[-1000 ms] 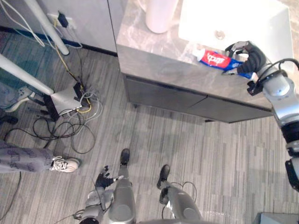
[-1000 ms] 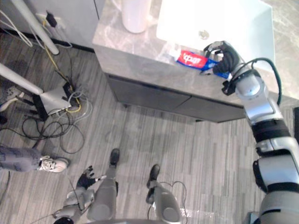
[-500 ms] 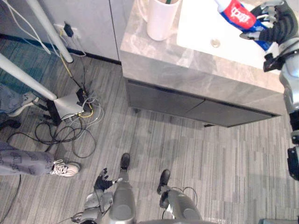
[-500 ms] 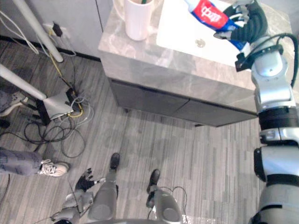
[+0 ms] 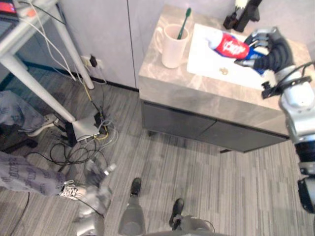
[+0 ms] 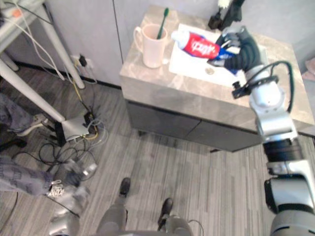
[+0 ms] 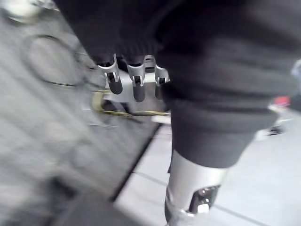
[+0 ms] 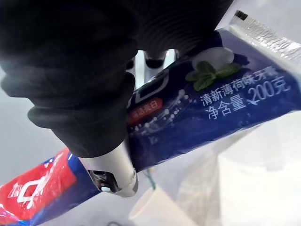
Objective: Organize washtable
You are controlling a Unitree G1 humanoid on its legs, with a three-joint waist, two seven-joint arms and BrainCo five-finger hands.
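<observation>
Toothpaste is up off the counter now, right hand curled tight round it. The cup past the hand looks next. Left hand is swinging up.

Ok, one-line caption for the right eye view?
Right hand grips the toothpaste tube over the sink, its cap toward the mug holding a toothbrush.

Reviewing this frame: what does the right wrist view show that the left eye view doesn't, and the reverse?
The right wrist view adds the toothpaste tube's blue rear half up close, with its mint-leaf picture and crimped end. The left eye view adds the whole washtable, the white sink, a person's leg and the left hand swinging up. Shared: the right hand curled round the tube, and the mug with the green toothbrush.
</observation>
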